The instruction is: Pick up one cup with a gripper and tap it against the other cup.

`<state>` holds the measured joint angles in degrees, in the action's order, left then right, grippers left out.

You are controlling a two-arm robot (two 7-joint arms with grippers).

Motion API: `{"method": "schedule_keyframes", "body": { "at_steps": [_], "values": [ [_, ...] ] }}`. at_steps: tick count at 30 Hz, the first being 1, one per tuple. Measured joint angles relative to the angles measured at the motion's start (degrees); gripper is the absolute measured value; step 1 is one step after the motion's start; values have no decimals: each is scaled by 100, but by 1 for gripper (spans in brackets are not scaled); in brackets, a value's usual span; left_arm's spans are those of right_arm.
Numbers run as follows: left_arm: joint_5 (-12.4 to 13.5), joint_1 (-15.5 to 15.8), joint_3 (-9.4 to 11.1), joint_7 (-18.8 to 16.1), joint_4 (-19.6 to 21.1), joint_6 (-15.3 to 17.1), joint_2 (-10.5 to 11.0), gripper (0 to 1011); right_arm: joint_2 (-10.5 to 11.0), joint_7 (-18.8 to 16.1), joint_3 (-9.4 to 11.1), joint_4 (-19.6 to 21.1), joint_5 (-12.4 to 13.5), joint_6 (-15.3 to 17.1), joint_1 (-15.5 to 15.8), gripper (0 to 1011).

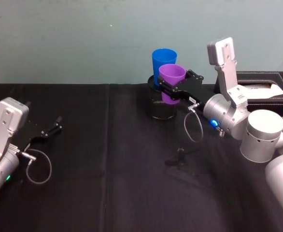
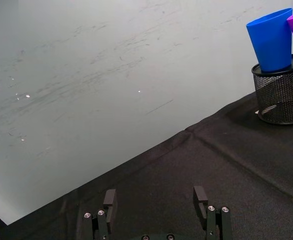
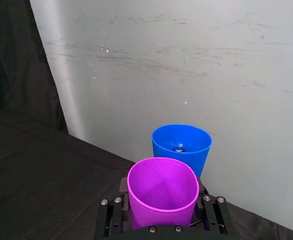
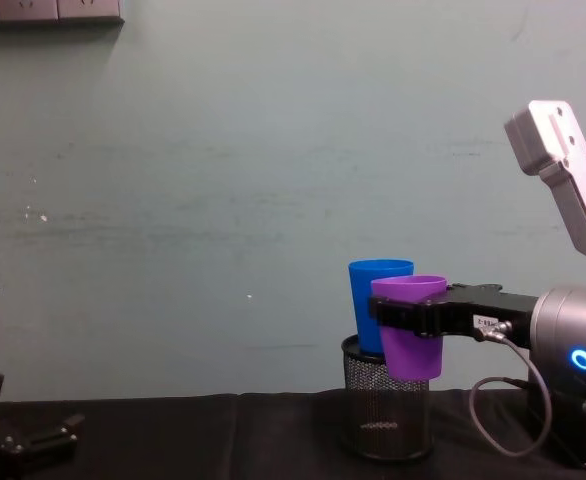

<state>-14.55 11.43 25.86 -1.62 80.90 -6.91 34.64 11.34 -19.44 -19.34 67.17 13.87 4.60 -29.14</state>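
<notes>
The pick-up looks done. The right gripper is clenched round the purple cup just below its rim, and in the chest view the cup hangs upright in the air, well clear of the black tablecloth.

The blue cup stands in the mouth of a black mesh pen holder at about 12 o'clock on the table, close to the back wall. From the head camera the purple cup sits at roughly 5 o'clock of the blue one and overlaps it. From the right wrist camera its rim lies right in front of the blue cup's wall. They are very near, but I cannot tell whether they are actually touching.

So I'd judge the task to be in its last stretch. What is left is the tap itself, or it is happening right now, and it needs only a small nudge toward 12 o'clock. The blue cup merely rests in the holder, so a hard knock could tip it.

The left gripper is parked at about 8 o'clock on the cloth, its fingers spread apart and holding nothing.
</notes>
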Motion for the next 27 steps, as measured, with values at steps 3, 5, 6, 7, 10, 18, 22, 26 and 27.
{"method": "schedule_keyframes", "body": {
  "at_steps": [3,5,6,7,10,18,22,26,27],
  "values": [
    [0,0,0,0,0,0,0,1000,2,0,0,2,0,1,1,721],
    [0,0,0,0,0,0,0,1000,3,0,0,3,0,2,1,721],
    [0,0,0,0,0,0,0,1000,3,1,0,2,0,2,1,721],
    [0,0,0,0,0,0,0,1000,3,1,0,2,0,3,1,721],
    [0,0,0,0,0,0,0,1000,3,1,0,2,0,3,1,721],
    [0,0,0,0,0,0,0,1000,3,1,0,2,0,3,1,721],
    [0,0,0,0,0,0,0,1000,3,1,0,3,0,3,1,721],
    [0,0,0,0,0,0,0,1000,3,0,0,3,0,3,1,721],
    [0,0,0,0,0,0,0,1000,3,1,0,2,0,3,1,721]
  ]
}}
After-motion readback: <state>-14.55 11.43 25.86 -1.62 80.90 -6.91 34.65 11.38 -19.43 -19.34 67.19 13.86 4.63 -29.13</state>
